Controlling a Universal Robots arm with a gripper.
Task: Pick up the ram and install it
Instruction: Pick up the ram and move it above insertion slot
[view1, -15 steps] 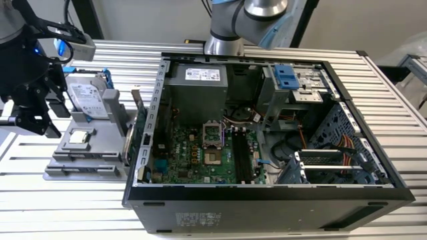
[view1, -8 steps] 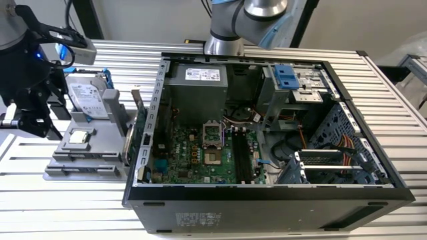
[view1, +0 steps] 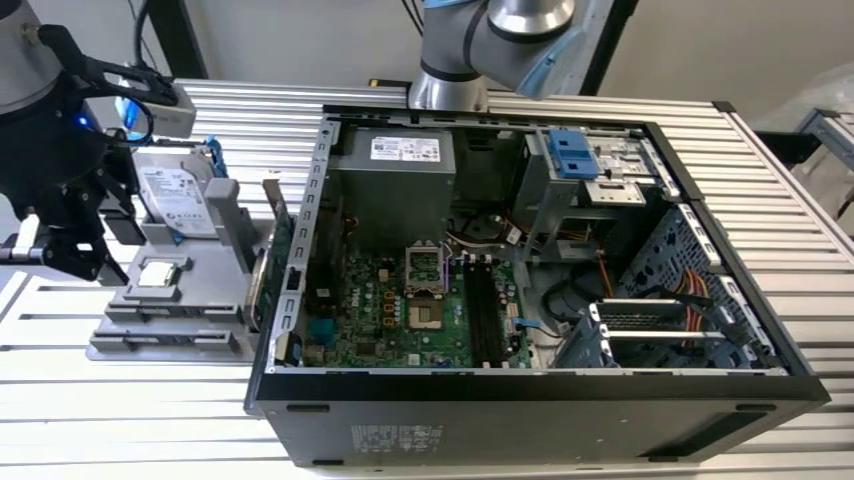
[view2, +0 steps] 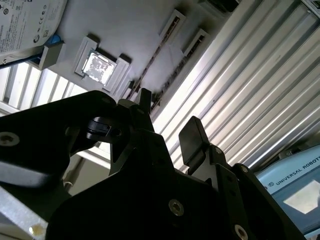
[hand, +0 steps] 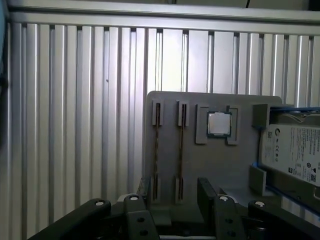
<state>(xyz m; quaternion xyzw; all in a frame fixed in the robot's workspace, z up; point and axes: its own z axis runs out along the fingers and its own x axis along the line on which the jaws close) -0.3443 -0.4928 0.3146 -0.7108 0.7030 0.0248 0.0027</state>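
Pincer (hand: 175, 186): black, fingers spread, holding nothing, poised over the grey holder (hand: 215, 170).

Ram (hand: 180, 150): slim dark stick, standing on edge in one of the holder's long slots. A second stick (hand: 156, 150) stands in the slot just beside it. Judged light, stiff, thin and fragile. Best taken by the flat faces at mid-length, squarely, keeping off the contact edge.

Processor chip (hand: 219, 124): in its own pocket beside the slots.

Hard drive (hand: 292, 150): blue-framed, beyond the chip.

Worktop (hand: 75, 125): ribbed metal, carrying the holder.

Computer case (view1: 534, 395): open, to the exterior view's right of the holder. Its black motherboard slots (view1: 483, 310) are well apart from the ram.
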